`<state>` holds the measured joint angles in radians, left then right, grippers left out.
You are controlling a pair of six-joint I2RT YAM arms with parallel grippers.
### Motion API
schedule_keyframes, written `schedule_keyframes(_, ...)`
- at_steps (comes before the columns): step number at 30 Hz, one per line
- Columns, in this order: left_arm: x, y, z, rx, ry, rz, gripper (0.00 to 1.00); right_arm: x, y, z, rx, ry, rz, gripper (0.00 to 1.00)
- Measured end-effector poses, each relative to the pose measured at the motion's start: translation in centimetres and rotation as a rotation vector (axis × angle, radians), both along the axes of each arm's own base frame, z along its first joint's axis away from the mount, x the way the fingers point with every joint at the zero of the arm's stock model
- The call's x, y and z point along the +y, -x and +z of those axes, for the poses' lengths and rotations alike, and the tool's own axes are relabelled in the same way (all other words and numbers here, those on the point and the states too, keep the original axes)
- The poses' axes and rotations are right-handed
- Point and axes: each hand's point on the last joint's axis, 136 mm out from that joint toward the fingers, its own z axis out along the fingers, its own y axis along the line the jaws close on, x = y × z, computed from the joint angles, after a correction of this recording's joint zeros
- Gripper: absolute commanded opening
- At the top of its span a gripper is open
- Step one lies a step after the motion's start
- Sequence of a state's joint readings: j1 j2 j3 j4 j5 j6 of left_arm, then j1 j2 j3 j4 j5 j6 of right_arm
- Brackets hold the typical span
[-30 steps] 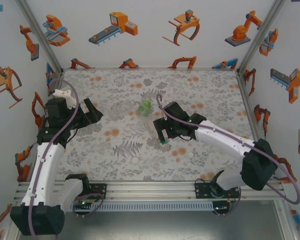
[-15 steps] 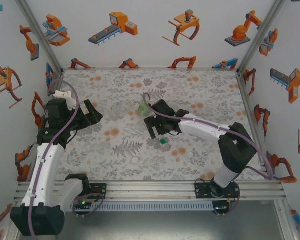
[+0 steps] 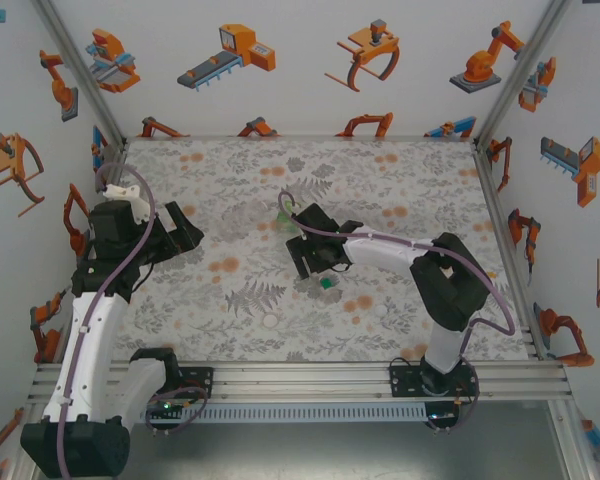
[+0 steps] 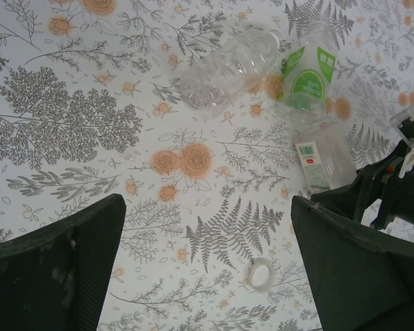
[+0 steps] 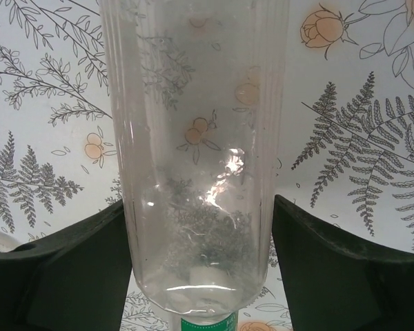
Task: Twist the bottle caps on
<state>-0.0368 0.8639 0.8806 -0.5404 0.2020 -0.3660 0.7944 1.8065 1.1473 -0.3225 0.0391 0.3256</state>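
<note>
Floral-printed counter [image 3: 230,320]: we note the left pincer [image 4: 207,238] spread wide and empty, the right pincer [image 5: 200,241] closed against both sides of a clear plastic bottle [image 5: 193,103].

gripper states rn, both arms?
Left gripper: open, holding nothing.
Right gripper: closed on the clear bottle, a finger against each side.

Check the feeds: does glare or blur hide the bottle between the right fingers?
Right wrist: one small glint on the bottle, the pattern seen through it smeared, its outline clear. Left wrist: cloth sharp, its own fingers dark. Top: light even, shadows faint.
</note>
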Motion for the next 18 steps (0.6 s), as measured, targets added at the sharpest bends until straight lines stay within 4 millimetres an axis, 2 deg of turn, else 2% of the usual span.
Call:
schedule_keyframes(9,0.01,0.06,-0.07,0.004,0.003,0.003,0.97,0.00,0.01,-0.06,0.001,0.000,0.000,0.54)
schedule_keyframes(18,0.00,0.09,-0.11,0.008,0.007,0.005,0.97,0.00,-0.02,0.22,-0.004,-0.003,0.000,0.50)
